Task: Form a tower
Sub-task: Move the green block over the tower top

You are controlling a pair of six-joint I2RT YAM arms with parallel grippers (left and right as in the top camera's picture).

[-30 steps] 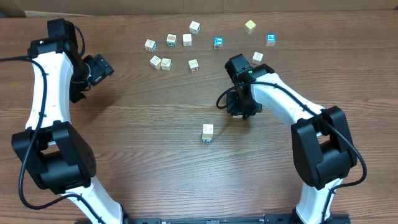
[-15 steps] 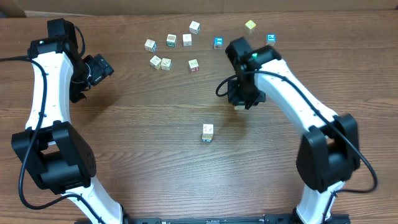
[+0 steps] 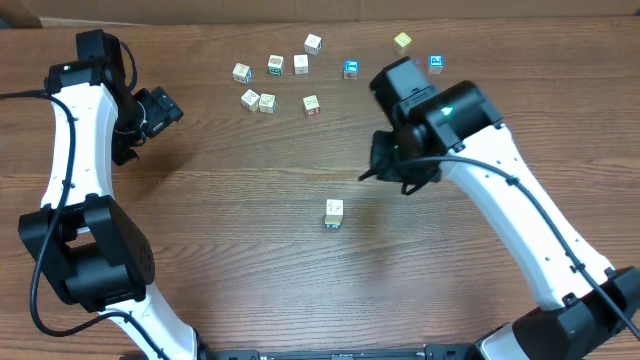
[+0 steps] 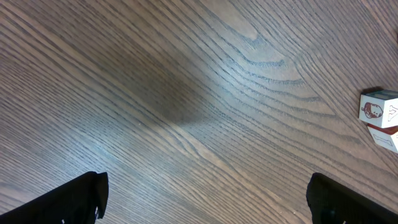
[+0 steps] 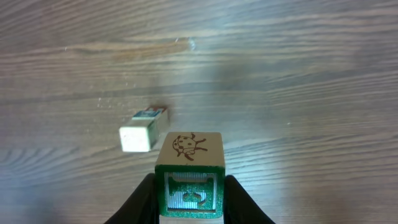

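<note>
The right gripper (image 5: 189,200) is clamping a green-framed cube (image 5: 189,163) with a ladybird drawing on its top, holding it above the wooden tabletop (image 3: 230,230). The tower (image 3: 334,213) is standing alone at mid-tabletop, apart from the held cube. The left gripper (image 4: 205,202) is hanging with jaws wide apart, while loose cubes (image 3: 275,68) are lying scattered along the far side.

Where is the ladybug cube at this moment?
In the right wrist view, the ladybug cube is held in the right gripper, above the table and to the right of the tower.
</note>
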